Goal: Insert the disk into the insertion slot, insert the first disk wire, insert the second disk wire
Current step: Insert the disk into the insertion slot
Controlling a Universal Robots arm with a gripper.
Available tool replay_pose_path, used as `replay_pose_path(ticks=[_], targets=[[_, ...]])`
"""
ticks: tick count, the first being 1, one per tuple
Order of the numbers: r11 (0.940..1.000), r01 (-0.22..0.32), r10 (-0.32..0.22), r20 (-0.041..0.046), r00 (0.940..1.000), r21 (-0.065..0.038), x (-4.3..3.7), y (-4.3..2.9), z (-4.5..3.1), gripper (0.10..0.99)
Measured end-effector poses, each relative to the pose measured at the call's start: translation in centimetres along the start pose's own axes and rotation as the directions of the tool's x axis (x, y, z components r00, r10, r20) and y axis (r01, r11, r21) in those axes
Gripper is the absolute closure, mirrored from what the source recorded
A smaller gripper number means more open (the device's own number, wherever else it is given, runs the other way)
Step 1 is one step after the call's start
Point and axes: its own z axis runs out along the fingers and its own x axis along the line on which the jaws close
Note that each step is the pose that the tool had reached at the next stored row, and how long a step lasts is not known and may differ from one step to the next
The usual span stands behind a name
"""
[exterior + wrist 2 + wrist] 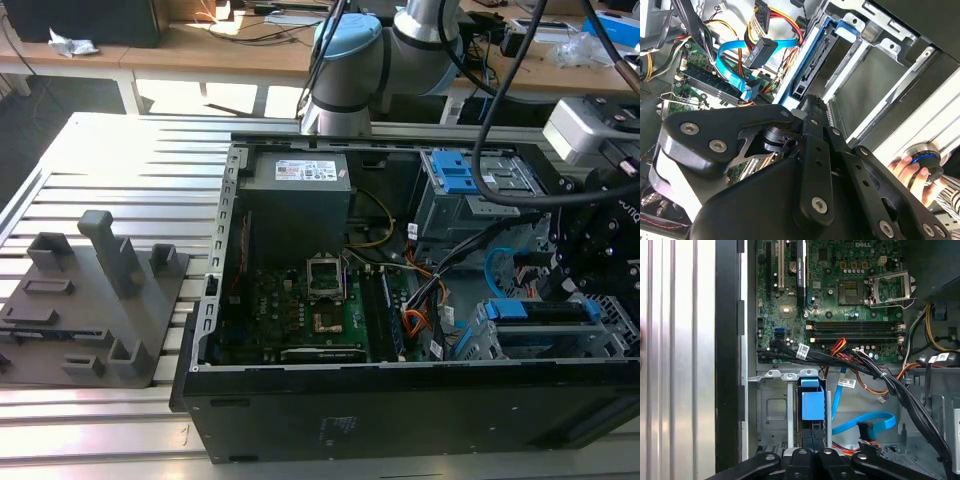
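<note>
Gripper point(812, 452), shut over the insertion slot point(772, 407): slight tilt risks jamming against its walls.

— Colours on the arm point(425, 30)?
— Silver-grey tubing, capped with rounded light blue joint covers point(345, 45).
— Any cabling?
— Thick black cables point(487, 110), draped along it towards the wrist, beside a pale grey boxy housing point(585, 125).
— And the claw point(812, 112)?
— Matt black throughout in the second wrist view: flat bars and rounded plates hinged as a linkage. Round silver screw heads point(690, 128) at the pivots. Pale grey strip point(662, 170) under one plate.
</note>
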Motion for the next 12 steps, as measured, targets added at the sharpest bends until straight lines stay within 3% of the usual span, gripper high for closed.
replay_pose_path(ticks=[5, 8, 12], targets=[[1.0000, 0.000, 0.000, 0.0000, 1.0000, 0.000, -0.01, -0.15, 0.36, 0.980], [1.0000, 0.000, 0.000, -0.0001, 1.0000, -0.002, -0.02, -0.51, 1.24, 0.980], [1.0000, 0.000, 0.000, 0.0000, 1.0000, -0.002, -0.06, -0.88, 1.25, 0.980]])
